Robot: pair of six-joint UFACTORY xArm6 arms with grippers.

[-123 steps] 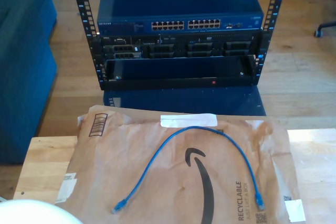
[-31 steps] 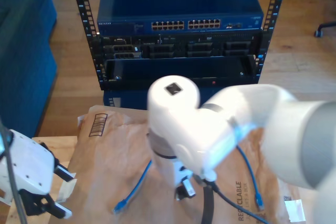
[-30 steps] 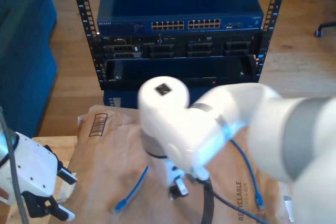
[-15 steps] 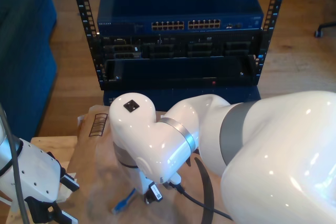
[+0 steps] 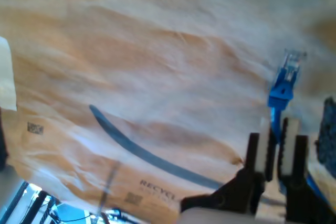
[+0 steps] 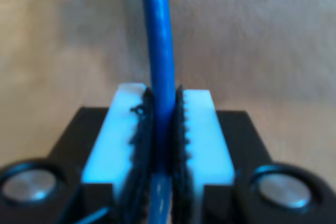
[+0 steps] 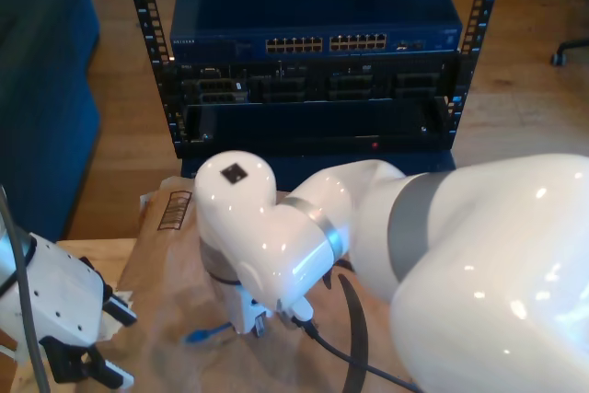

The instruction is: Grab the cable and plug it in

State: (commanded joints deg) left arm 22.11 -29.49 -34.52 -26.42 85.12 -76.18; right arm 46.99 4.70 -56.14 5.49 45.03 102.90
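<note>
The cable (image 5: 278, 95) is thin and bright blue, and it lies on a brown paper envelope (image 5: 157, 66). My first gripper (image 5: 272, 127) is shut on the cable just behind its translucent plug (image 5: 287, 64), which sticks out past the fingertips. My second gripper (image 6: 163, 95) is shut on the cable (image 6: 160, 35), which is clamped between serrated white pads (image 6: 202, 129). In the exterior view a large white arm (image 7: 267, 246) reaches down over the envelope (image 7: 166, 273). The plug end of the cable (image 7: 202, 334) pokes out beside that arm's wrist. The arm hides the remainder of the cable.
A rack with a blue network switch (image 7: 313, 25) and its row of ports (image 7: 327, 43) stands behind the table. Another arm's gripper housing (image 7: 55, 319) sits at the exterior view's lower left, over the wooden table (image 7: 87, 250). A blue couch (image 7: 46, 71) fills the exterior view's left.
The large white arm swung across the envelope toward the exterior view's left and came down over the cable. The plug end has shifted slightly left and farther away in the exterior view.
</note>
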